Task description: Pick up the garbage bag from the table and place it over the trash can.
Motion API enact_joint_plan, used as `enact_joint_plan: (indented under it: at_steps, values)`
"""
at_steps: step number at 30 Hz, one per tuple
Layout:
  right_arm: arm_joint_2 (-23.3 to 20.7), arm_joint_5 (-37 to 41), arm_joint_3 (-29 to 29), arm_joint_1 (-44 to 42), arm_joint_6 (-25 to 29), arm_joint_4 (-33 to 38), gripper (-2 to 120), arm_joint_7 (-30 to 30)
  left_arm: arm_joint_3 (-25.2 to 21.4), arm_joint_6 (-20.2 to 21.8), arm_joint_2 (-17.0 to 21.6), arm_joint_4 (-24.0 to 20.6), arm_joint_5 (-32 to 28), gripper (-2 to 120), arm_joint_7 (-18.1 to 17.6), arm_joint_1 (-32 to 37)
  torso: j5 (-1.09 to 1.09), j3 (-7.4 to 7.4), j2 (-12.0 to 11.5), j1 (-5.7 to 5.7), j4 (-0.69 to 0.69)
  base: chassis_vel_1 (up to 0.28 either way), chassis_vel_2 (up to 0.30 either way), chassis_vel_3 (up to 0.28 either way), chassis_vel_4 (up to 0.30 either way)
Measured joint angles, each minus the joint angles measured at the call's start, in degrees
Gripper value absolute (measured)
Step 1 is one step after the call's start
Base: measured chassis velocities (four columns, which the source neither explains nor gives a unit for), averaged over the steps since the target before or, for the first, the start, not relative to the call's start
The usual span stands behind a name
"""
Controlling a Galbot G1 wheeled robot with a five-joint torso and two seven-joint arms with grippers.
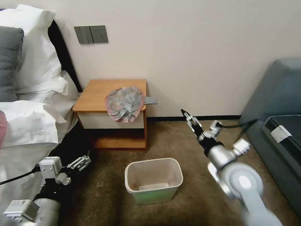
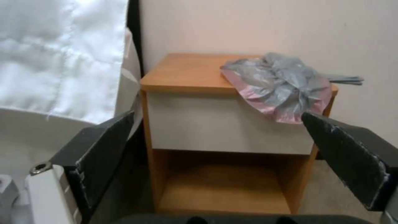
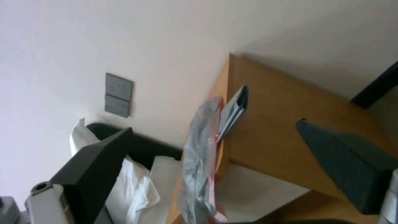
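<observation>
The garbage bag (image 1: pixel 125 103) lies crumpled on the front right corner of the table (image 1: pixel 97 94), grey plastic with a pinkish rim drooping over the white drawer front. The trash can (image 1: pixel 153 180) stands upright on the carpet in front of the table. My right gripper (image 1: pixel 188 117) hovers open in the air to the right of the table, apart from the bag. Its wrist view shows the bag (image 3: pixel 199 155) and the table (image 3: pixel 282 137) between the open fingers (image 3: pixel 104 155). My left gripper (image 1: pixel 82 162) sits low beside the bed, open, facing the table (image 2: pixel 186 73) and the bag (image 2: pixel 282 84).
A bed with white pillows (image 1: pixel 34 62) borders the left side. A grey sofa (image 1: pixel 279 103) stands at the right. A flat grey folded item (image 1: pixel 151 100) sticks out past the table's right edge. Wall sockets (image 1: pixel 91 34) sit above. Brown carpet lies open around the bin.
</observation>
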Motion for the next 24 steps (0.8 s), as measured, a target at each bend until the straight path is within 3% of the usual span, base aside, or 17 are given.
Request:
enact_joint_plan:
  at_steps: [8, 16, 24]
  values:
    - [6.8, 5.2, -4.3, 12.0, 0.2, -18.2, 100, -0.1, -0.5, -1.4, -0.3, 0.0, -0.6, 100, -0.8, 1.6, 0.00, 0.00, 0.0, 0.00, 0.00, 0.000, 0.000, 0.000, 0.000]
    - [11.4, 3.1, -5.3, 20.2, -0.2, -30.0, 100, -3.3, -1.3, -1.6, -0.9, 0.0, -0.5, 100, -0.8, 3.7, 0.00, 0.00, 0.0, 0.00, 0.00, 0.000, 0.000, 0.000, 0.000]
    - [13.4, 1.4, -5.7, 23.6, 0.3, -35.1, 86, -4.3, -1.4, -1.6, -1.0, 0.0, -0.5, 100, -0.8, 3.9, 0.00, 0.00, 0.0, 0.00, 0.00, 0.000, 0.000, 0.000, 0.000]
